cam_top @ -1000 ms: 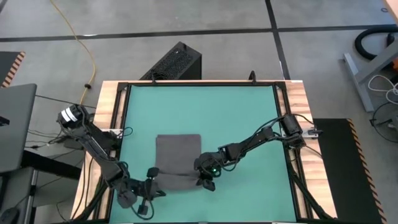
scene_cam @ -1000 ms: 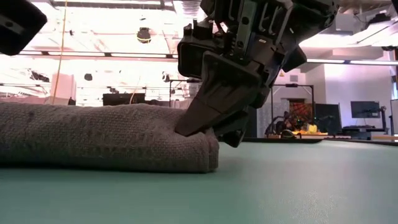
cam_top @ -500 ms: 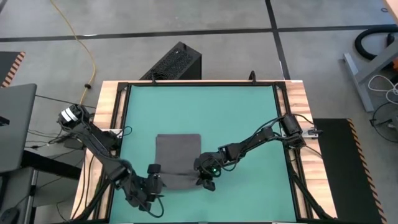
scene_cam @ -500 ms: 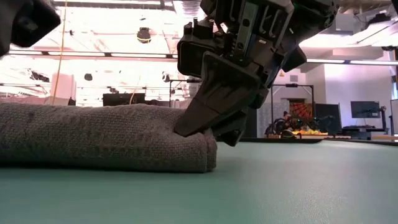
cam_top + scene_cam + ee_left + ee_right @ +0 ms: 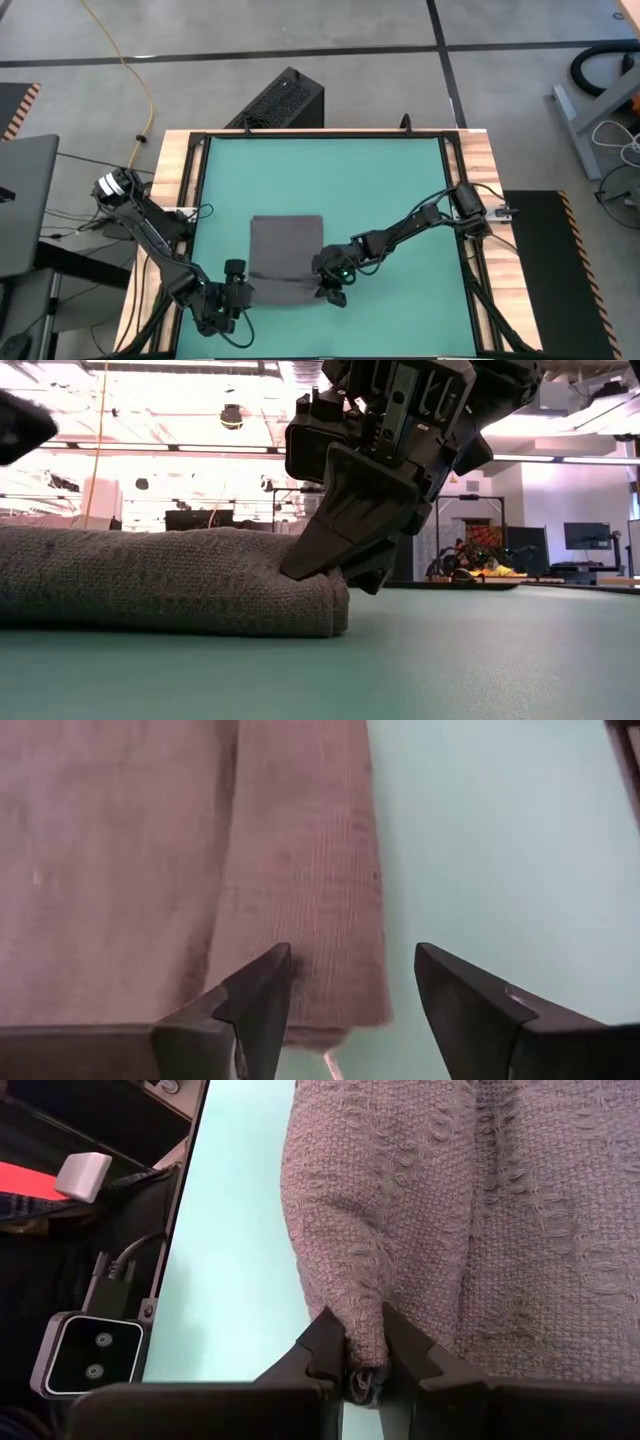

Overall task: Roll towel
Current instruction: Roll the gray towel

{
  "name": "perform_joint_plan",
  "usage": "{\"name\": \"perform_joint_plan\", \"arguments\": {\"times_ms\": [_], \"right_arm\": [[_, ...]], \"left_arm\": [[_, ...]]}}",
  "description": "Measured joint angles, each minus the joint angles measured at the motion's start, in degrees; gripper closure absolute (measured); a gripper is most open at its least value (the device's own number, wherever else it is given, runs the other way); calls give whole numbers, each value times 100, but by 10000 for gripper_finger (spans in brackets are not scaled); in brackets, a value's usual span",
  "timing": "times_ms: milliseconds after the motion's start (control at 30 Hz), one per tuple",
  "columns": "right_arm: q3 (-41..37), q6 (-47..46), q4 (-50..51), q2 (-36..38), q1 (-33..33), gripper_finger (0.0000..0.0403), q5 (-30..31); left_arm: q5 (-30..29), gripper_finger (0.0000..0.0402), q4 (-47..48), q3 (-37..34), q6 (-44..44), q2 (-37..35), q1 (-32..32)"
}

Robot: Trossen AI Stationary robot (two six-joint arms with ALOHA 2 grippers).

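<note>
Two end effectors: your right end effector (image 5: 362, 1355) pinched the towel (image 5: 286, 250) fold to anchor it; left end effector (image 5: 350, 995) hovered open, empty, beside the other end.

— Where does the dark grey soft cloth towel (image 5: 285, 258) lie?
— On the green matted surface (image 5: 400, 190), left of its middle and towards the near edge, its rolled part nearest that edge.
— And the pincers?
— The right pincer (image 5: 331, 288) is at the roll's right end, closed on the cloth. The left pincer (image 5: 233, 290) is just off the roll's left end, spread apart, by the near-left corner.
</note>
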State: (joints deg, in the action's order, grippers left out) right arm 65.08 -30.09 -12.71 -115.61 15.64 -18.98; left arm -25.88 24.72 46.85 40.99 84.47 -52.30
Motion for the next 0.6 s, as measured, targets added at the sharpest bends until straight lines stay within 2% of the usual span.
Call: {"name": "perform_joint_plan", "arguments": {"times_ms": [200,333,600], "right_arm": [[2,-13,-4,1,-9,349,-7],[2,-127,1,1,-9,349,-28],[2,-145,9,1,-66,349,-50]], "left_arm": [[-349,198,-240,-548,326,0,-133],[-255,198,-682,-757,206,49,-91],[-230,198,-1000,-800,303,848,-70]]}}
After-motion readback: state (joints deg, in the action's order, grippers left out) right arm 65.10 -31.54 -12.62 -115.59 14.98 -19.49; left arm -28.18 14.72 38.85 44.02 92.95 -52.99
